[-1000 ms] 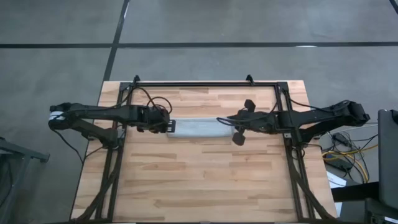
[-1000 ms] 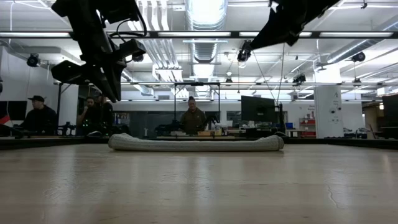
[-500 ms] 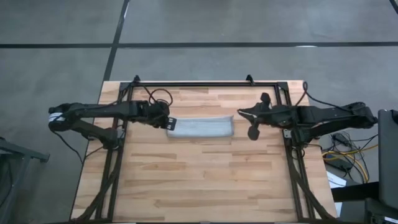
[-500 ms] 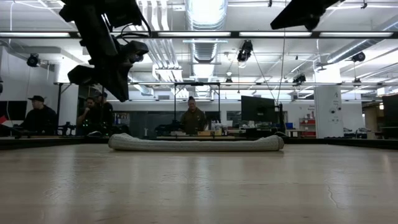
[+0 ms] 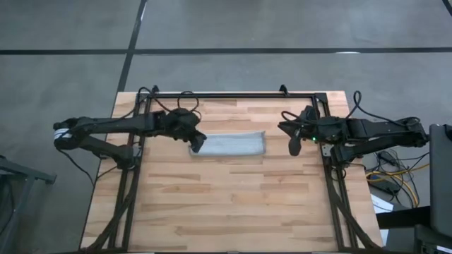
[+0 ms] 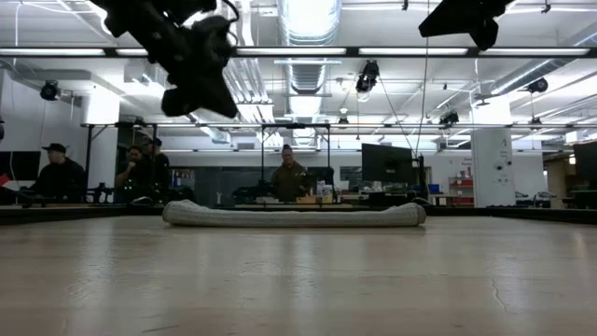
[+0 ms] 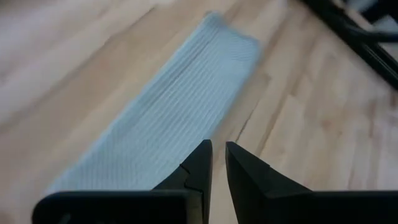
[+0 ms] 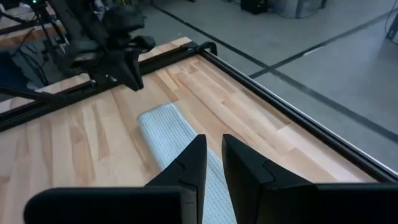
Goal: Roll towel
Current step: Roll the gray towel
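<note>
While both grippers hover clear, the towel lies rolled on the table.

Wooden table — 4 people behind

I see the towel, pale grey-blue with fine ribbing, on my light wood-grain table. Around it, a black frame and dark arms.
</note>
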